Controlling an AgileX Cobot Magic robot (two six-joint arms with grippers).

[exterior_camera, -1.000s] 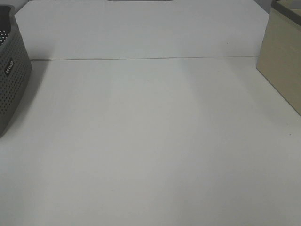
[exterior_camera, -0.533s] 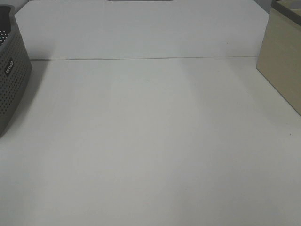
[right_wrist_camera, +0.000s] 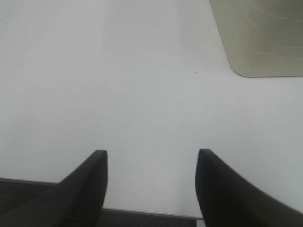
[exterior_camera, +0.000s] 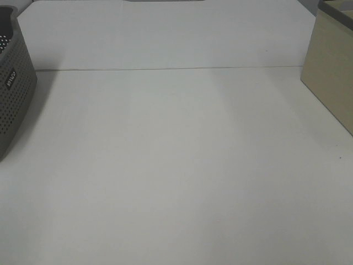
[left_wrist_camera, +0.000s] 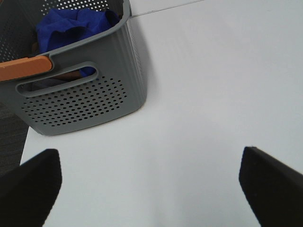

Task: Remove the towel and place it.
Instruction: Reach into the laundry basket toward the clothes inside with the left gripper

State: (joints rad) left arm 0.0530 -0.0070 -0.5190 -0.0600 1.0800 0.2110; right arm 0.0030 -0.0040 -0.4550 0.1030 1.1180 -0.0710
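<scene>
The towel (left_wrist_camera: 71,21) lies crumpled inside the grey perforated basket (left_wrist_camera: 80,101), well apart from the left gripper (left_wrist_camera: 149,158), whose fingers stand spread wide above the white table (left_wrist_camera: 203,71). The right gripper (right_wrist_camera: 151,153) is likewise parted over bare tabletop, near a beige box (right_wrist_camera: 260,38).

The towel (left_wrist_camera: 71,21) lies bunched inside the grey basket (left_wrist_camera: 85,101), ahead of the wide-spread tool (left_wrist_camera: 150,155).
</scene>
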